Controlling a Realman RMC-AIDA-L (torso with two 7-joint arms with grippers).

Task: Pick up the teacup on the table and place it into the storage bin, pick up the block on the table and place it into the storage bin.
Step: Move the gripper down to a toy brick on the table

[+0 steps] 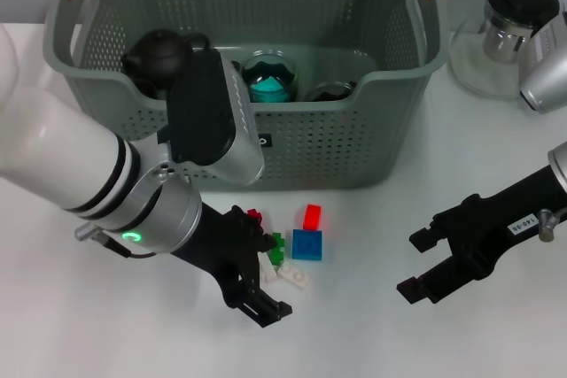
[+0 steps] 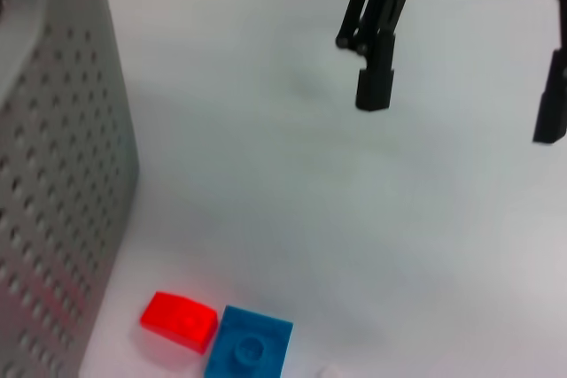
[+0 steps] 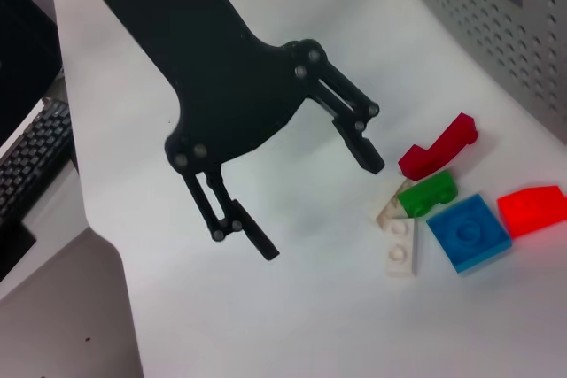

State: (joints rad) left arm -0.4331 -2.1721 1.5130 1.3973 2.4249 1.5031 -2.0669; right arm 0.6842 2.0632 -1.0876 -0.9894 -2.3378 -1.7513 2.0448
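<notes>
The grey-green storage bin (image 1: 354, 143) stands at the back of the white table. Inside it sit a teal cup (image 1: 268, 81), a dark cup (image 1: 330, 90) and a black teapot (image 1: 159, 52); no teacup shows on the table. Just in front of the bin lie small blocks: red (image 1: 311, 216), blue (image 1: 307, 244), green (image 1: 277, 248), dark red (image 1: 255, 216) and white (image 1: 292, 276). My left gripper (image 1: 270, 276) is open, low beside the blocks, one finger by the green and dark red ones. My right gripper (image 1: 415, 265) hangs open to the right, holding nothing.
A glass pitcher with a black lid (image 1: 514, 19) stands at the back right. A keyboard (image 3: 31, 161) lies beyond the table's edge. The bin's perforated wall (image 2: 53, 219) rises close to the red block (image 2: 180, 320) and blue block (image 2: 250, 347).
</notes>
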